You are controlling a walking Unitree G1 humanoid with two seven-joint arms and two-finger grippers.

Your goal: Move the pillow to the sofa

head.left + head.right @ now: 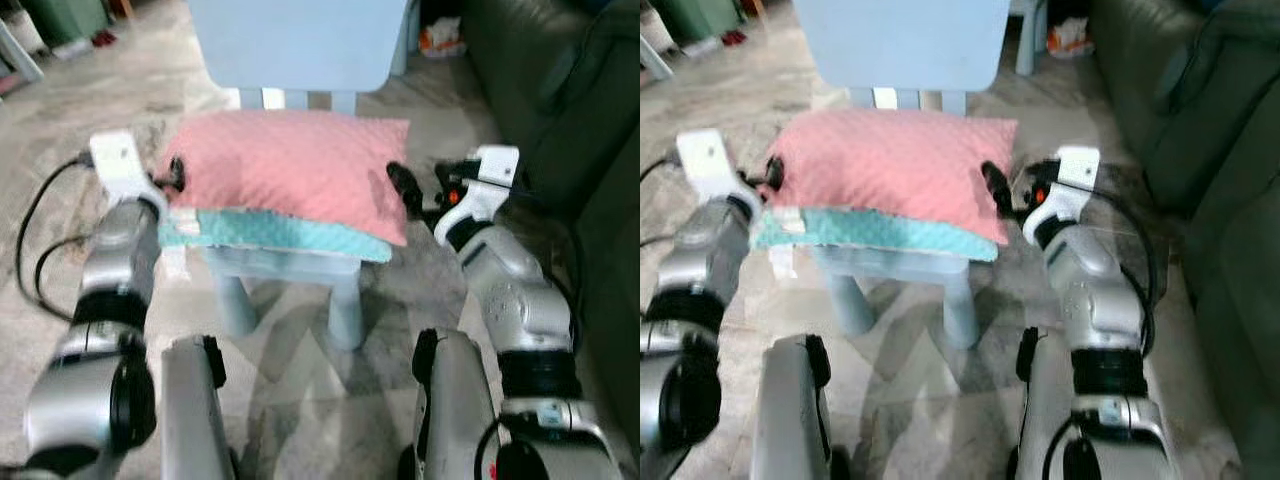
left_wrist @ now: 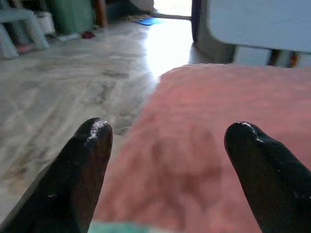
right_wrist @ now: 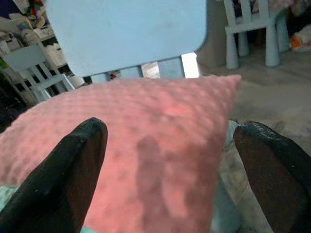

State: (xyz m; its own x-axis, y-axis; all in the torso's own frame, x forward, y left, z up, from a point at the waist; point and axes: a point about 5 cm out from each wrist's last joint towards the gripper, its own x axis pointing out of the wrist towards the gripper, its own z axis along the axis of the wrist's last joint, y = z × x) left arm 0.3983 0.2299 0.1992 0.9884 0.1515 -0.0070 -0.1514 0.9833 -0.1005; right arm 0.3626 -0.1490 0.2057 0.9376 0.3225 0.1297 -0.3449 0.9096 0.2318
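Left gripper (image 1: 176,172) found at the left end of the pink pillow (image 1: 290,165), jaws wide, one finger (image 2: 80,177) to either side of the pillow edge in the left wrist view; contact not confirmable, edge blurred. Pillow found lying on a teal cushion (image 1: 280,233), itself on the seat of a pale blue chair (image 1: 290,45), chair back upright behind. Right gripper (image 1: 403,190) found at the right end of the pillow, jaws likewise wide, nothing held. Dark sofa (image 1: 540,90) noted at far right, well apart from the chair.

Step in hand judged as the approach to a two-sided grasp; pillow not yet lifted, task at an early stage. Next move judged to call for closing both ends inward on the pink pillow alone, leaving the teal cushion behind, then lifting and turning right toward the sofa.

Head views alone gave the sofa and the stack on the chair. Left wrist view added open marbled floor (image 2: 68,92) beyond the pillow; right wrist view added a second small chair (image 3: 252,29) in the background.
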